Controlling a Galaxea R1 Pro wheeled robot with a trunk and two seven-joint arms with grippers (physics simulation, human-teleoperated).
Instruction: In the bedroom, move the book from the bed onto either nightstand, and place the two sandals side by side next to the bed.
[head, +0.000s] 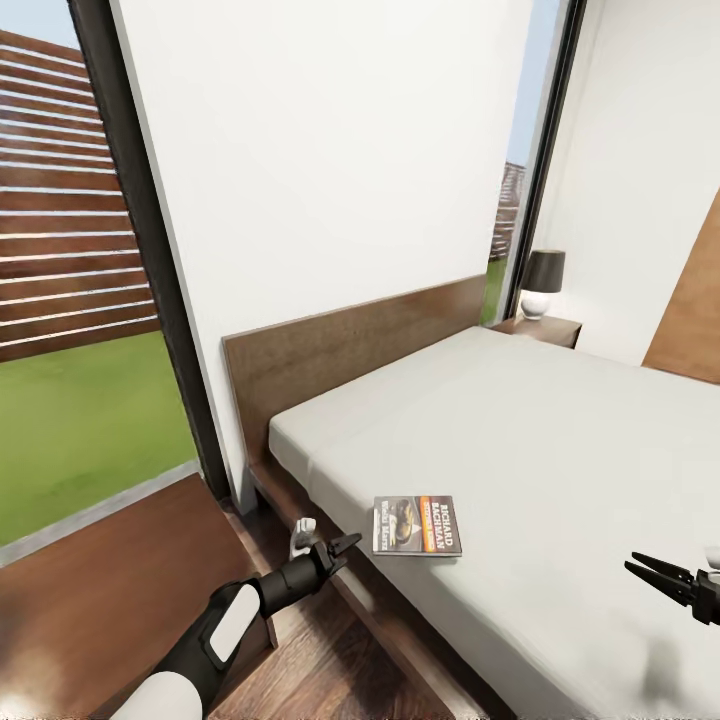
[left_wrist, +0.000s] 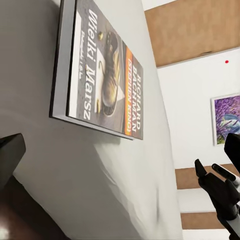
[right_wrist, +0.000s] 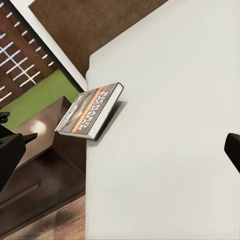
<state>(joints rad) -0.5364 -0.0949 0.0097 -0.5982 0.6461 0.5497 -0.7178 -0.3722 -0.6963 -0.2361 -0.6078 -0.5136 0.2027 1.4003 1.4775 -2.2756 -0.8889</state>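
The book (head: 417, 525) lies flat on the bed's grey mattress (head: 560, 450) near its near side edge, dark cover up with an orange band. It also appears in the left wrist view as the book (left_wrist: 102, 75) and in the right wrist view as the book (right_wrist: 90, 111). My left gripper (head: 340, 548) is open, just off the mattress edge, a short way left of the book and not touching it. My right gripper (head: 648, 570) is open above the mattress, well to the book's right. The blue sandals are out of view.
A dark-brown nightstand (head: 100, 590) stands beside the bed at lower left, under my left arm. A second nightstand (head: 548, 328) with a lamp (head: 543, 283) stands at the far side. The headboard (head: 350, 345) backs onto a white wall, with a tall window (head: 70, 300) to its left.
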